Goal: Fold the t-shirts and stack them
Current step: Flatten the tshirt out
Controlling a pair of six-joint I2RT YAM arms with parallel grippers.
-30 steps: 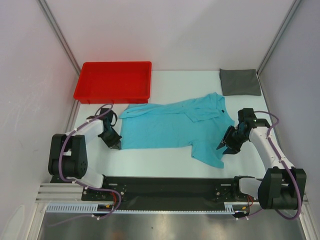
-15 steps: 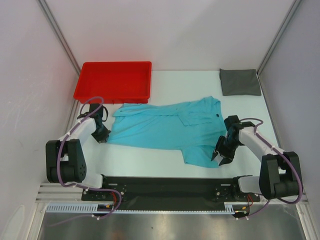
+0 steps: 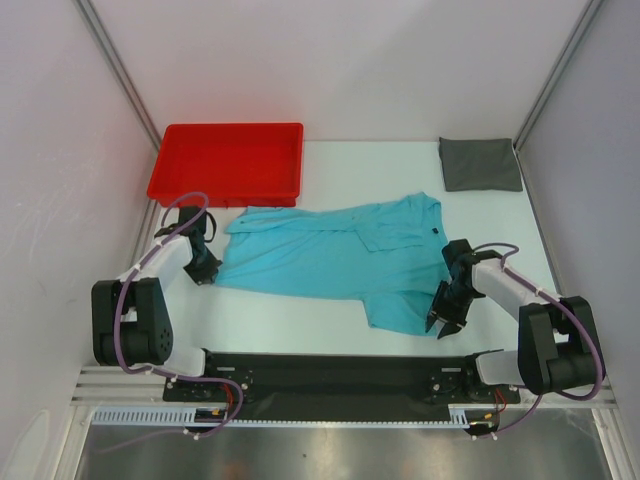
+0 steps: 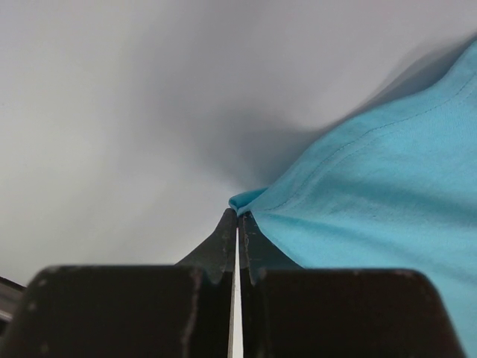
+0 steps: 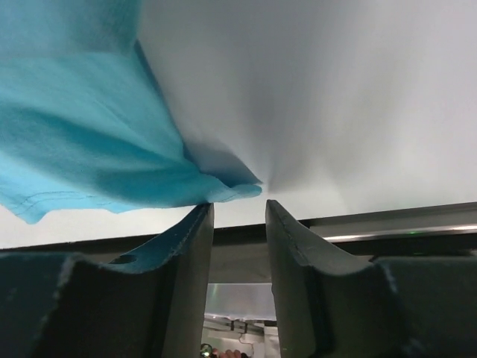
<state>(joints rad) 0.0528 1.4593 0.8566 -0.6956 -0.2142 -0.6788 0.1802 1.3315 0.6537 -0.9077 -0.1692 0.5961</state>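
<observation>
The turquoise t-shirt lies spread across the middle of the table, hem end to the left. My left gripper is shut on the shirt's near left corner, low on the table. My right gripper is open; the shirt's near right corner lies just past its fingertips, clear of them. The dark grey t-shirt sits folded as a small rectangle at the back right.
A red plastic tray stands at the back left. White walls close in both sides. The black base rail runs along the near table edge, just on the near side of the right gripper.
Over the last second the left arm dragged the shirt left. In the last half second the right gripper moved slightly nearer; the left arm stayed put.
</observation>
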